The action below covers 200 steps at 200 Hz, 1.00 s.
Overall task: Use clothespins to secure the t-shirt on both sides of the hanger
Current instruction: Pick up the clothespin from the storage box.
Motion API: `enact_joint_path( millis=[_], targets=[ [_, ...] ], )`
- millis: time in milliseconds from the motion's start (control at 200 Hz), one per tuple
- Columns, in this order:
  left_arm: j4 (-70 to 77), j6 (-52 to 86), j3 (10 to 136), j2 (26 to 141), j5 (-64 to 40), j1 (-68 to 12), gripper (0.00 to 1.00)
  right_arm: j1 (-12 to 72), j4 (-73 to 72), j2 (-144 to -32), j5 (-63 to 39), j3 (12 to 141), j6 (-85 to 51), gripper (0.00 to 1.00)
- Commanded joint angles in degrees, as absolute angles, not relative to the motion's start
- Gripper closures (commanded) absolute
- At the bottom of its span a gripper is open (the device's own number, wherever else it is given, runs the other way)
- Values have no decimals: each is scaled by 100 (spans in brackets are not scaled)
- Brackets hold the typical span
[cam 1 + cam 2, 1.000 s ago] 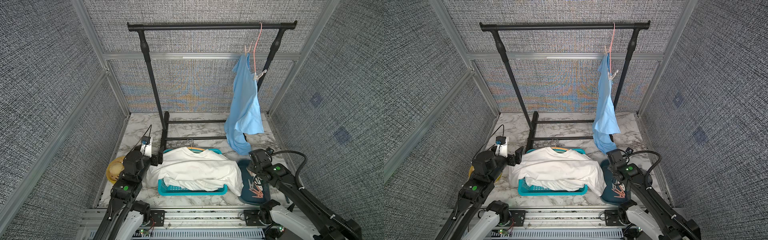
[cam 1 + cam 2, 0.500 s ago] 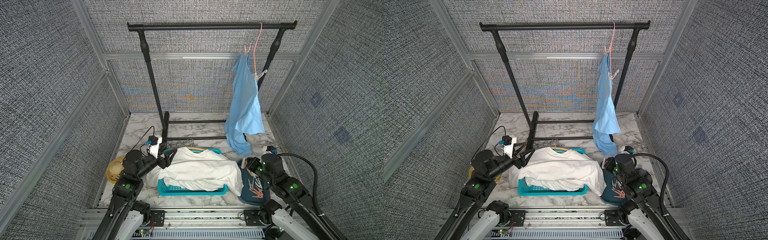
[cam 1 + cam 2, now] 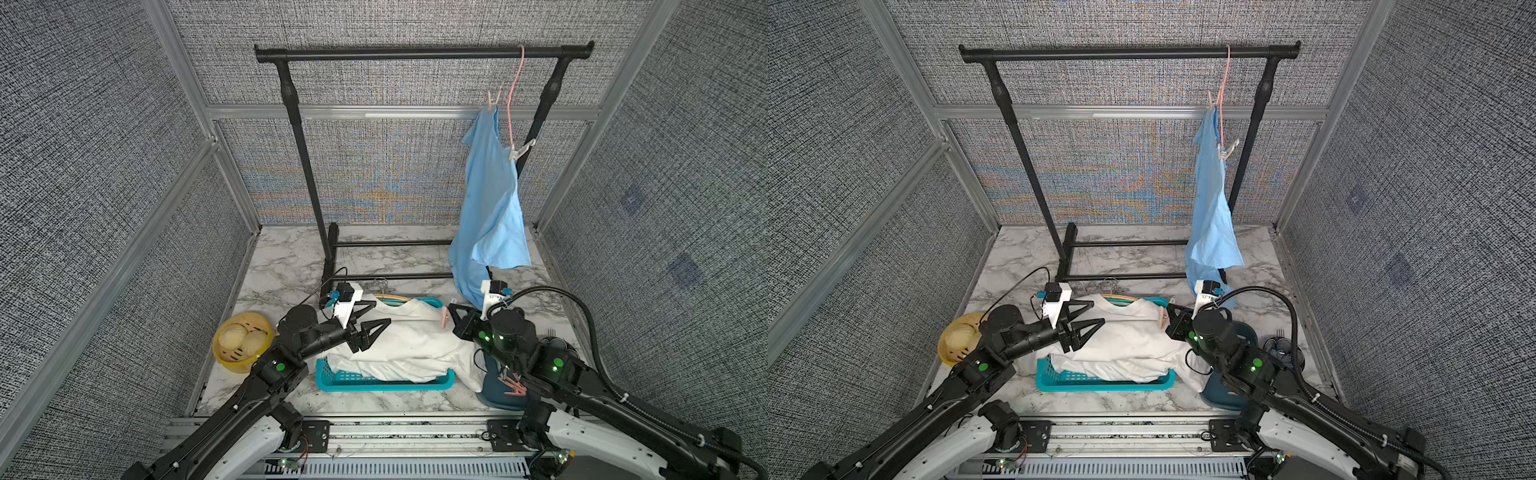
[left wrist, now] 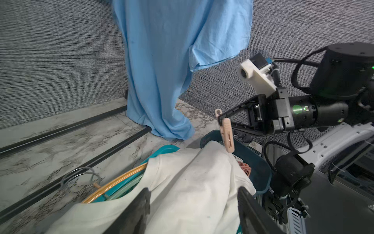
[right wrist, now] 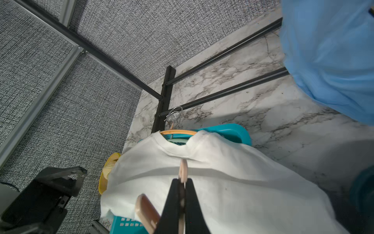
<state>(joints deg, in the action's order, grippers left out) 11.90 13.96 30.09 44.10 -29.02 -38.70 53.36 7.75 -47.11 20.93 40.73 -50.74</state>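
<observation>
A white t-shirt (image 3: 415,345) lies draped over an orange hanger (image 3: 390,298) in a teal basket (image 3: 374,384). My right gripper (image 3: 453,312) is shut on a beige clothespin (image 4: 227,135), which hangs just above the shirt's right shoulder, near the collar (image 5: 183,170). My left gripper (image 3: 382,313) is open over the shirt's left shoulder, and cloth shows between its fingers (image 4: 141,202) with no grip. More clothespins (image 3: 513,384) lie in a dark blue tray (image 3: 494,401), half hidden under my right arm.
A blue t-shirt (image 3: 490,199) hangs from a pink hanger (image 3: 513,87) on the black rack (image 3: 415,53), with two pegs on it. The rack's foot bars (image 3: 390,276) run just behind the basket. A yellow steamer basket (image 3: 241,343) sits at the left.
My right arm lifted a clothespin out of the tray and carried it left to the white shirt's shoulder. My left arm swung in over the other shoulder and its jaws narrowed somewhat.
</observation>
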Motion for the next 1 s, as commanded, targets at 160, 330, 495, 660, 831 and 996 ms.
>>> enact_joint_path(
  millis=[160, 330, 495, 660, 831, 996],
  targets=[
    [2106, 916, 3170, 4993, -2558, -4580, 28, 5814, -884, -5355, 2876, 4477, -4784, 100],
    [2110, 445, 3358, 5309, -2228, -4789, 26, 5932, -1263, -5583, 3023, 4693, -4412, 100],
    [2424, 343, 3480, 5587, -1669, -4896, 26, 5976, -1372, -5763, 2988, 4794, -4252, 100],
    [2681, 299, 3597, 5861, -1492, -4974, 30, 5977, -1451, -5816, 3077, 4811, -4175, 100],
    [2728, 273, 3674, 5935, -1293, -5014, 33, 5977, -1314, -5853, 3041, 4869, -4118, 100],
    [2796, 326, 3718, 5959, -1102, -5032, 40, 5977, -1344, -5947, 2922, 4909, -4184, 100]
  ],
)
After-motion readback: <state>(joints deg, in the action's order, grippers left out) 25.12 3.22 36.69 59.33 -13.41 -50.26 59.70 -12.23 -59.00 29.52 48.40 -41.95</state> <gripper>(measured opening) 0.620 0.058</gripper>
